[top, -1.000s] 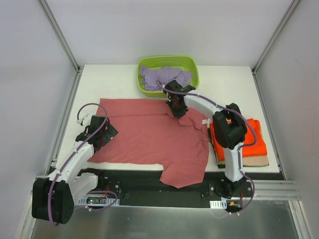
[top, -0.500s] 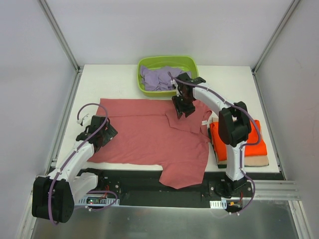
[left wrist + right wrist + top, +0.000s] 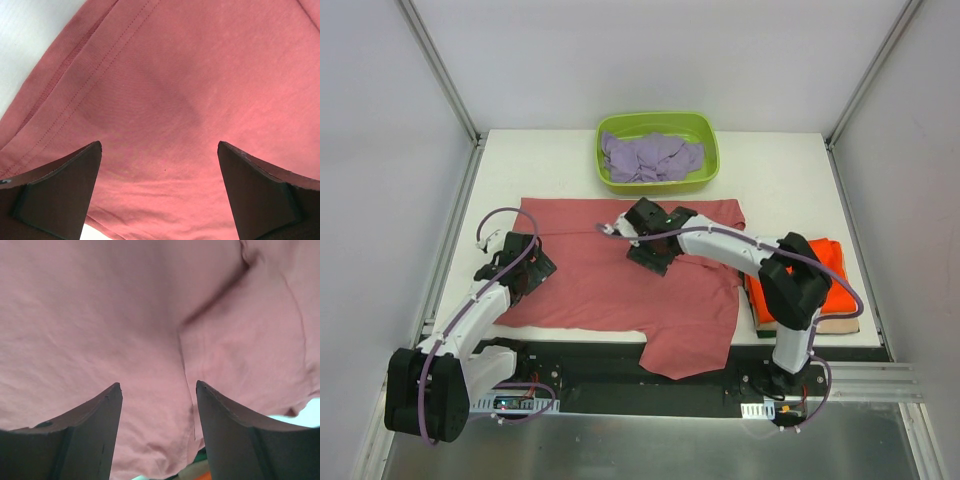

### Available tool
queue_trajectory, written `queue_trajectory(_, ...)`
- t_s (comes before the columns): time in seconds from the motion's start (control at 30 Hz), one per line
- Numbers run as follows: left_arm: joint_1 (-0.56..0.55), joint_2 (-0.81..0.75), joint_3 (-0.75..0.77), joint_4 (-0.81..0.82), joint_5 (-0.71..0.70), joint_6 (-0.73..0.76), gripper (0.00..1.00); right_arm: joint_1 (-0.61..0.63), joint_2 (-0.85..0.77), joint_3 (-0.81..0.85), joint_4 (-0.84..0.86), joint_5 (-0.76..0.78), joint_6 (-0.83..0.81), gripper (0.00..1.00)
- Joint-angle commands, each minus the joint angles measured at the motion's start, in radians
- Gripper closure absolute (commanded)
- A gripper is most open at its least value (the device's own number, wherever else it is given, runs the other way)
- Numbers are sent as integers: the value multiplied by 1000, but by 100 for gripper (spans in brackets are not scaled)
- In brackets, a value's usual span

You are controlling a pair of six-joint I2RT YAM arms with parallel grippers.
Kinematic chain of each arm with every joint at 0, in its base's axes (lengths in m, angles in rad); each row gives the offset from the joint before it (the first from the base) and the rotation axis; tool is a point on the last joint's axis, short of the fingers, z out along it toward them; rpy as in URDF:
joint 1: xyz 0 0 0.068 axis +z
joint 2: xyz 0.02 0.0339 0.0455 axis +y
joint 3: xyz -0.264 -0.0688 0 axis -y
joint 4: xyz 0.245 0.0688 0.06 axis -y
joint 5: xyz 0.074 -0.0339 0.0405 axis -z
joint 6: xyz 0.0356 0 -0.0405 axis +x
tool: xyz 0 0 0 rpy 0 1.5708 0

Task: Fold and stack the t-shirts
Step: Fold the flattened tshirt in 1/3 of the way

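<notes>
A dusty salmon-red t-shirt [image 3: 610, 285] lies spread flat across the table, one corner hanging over the near edge. My right gripper [image 3: 648, 254] hovers over its middle, open, with only cloth [image 3: 100, 315] and a folded seam below the jaws [image 3: 159, 384]. Open too, my left gripper [image 3: 530, 268] sits at the shirt's left edge with flat red cloth [image 3: 175, 75] between its wide-apart fingers [image 3: 160, 145]. A bright orange t-shirt [image 3: 835, 275] lies folded on a tan one [image 3: 842, 324] at the right. In the tub lies a crumpled lavender t-shirt [image 3: 650, 157].
A lime-green plastic tub [image 3: 708, 132] stands at the back centre of the white table [image 3: 540, 160]. Metal frame posts rise at the back corners. The right arm reaches across the orange stack. A black strip runs along the near edge by the arm bases.
My right gripper has opened, let go of the shirt's upper right part, and swung left and nearer, over the shirt's middle. The left arm has not moved.
</notes>
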Motion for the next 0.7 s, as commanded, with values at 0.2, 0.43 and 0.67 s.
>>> queue_trajectory(0.2, -9, 9, 7, -2, -32, 2, 1, 49, 136, 35, 151, 201, -325, 37)
queue_trajectory(0.43, -9, 37, 15, -5, -27, 2, 1, 20, 173, 48, 295, 248, -313, 51)
queue_trajectory(0.67, -9, 38, 15, -5, -35, 3, 1, 10, 142, 29, 379, 346, -257, 66)
